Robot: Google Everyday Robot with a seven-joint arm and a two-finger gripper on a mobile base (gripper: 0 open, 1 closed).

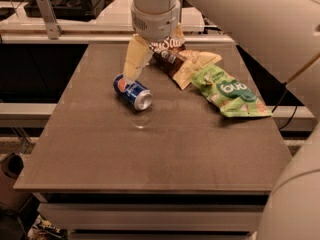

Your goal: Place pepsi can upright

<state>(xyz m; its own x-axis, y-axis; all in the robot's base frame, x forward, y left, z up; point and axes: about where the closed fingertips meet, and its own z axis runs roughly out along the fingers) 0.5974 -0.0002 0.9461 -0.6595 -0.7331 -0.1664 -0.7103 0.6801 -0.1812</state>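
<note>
warm, fairly dim light falls from above. the table (165, 154) shows a soft pale reflection just in front of the can (132, 92), whose silver end glints. the gripper (132, 73), just above the can's far end, is lit cream. under the table front lies deep shadow.

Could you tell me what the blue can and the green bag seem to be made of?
Blue Pepsi can, on its side: likely painted aluminium, its end bare shiny silver. Green crinkled bag: probably thin plastic film, wrinkled and glossy. The gripper hangs close over the can's far end.
</note>
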